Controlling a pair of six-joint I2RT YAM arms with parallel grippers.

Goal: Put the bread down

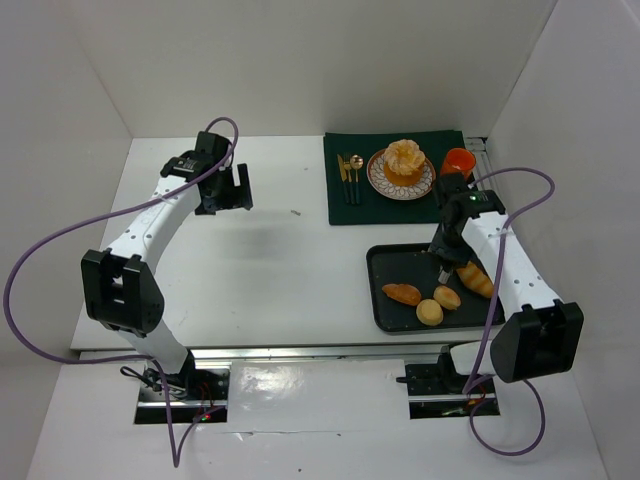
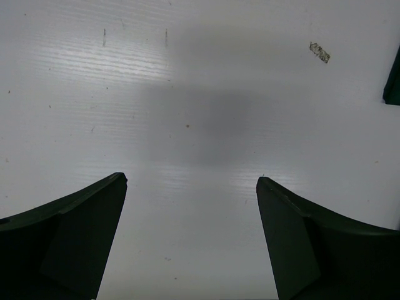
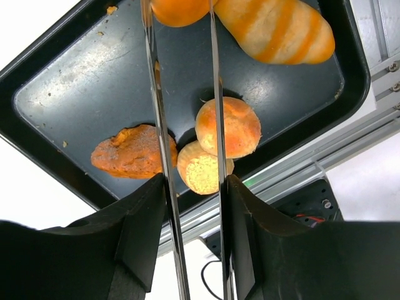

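The bread point(image 1: 403, 160), a domed orange-golden bun with pale ridges, sits on a patterned plate point(image 1: 375, 178) at the back right. It is out of both wrist views. My right gripper point(image 1: 443, 255) point(image 3: 195, 181) hangs over the black tray point(image 1: 385, 310) and is shut on a pair of metal tongs point(image 3: 215, 94). At the top edge of the right wrist view, a round orange piece point(image 3: 178, 9) lies between the tong blades, cut off by the frame. My left gripper point(image 1: 232, 190) point(image 2: 190, 181) is open over bare white table, far left of the plate.
The tray point(image 3: 75, 94) holds a flat brown roll point(image 3: 133, 152), two small round buns point(image 3: 237, 128) and a striped long loaf point(image 3: 275, 28). A dark green mat point(image 1: 345, 205) under the plate carries gold cutlery point(image 1: 349, 175). An orange cup point(image 1: 458, 160) stands beside the plate.
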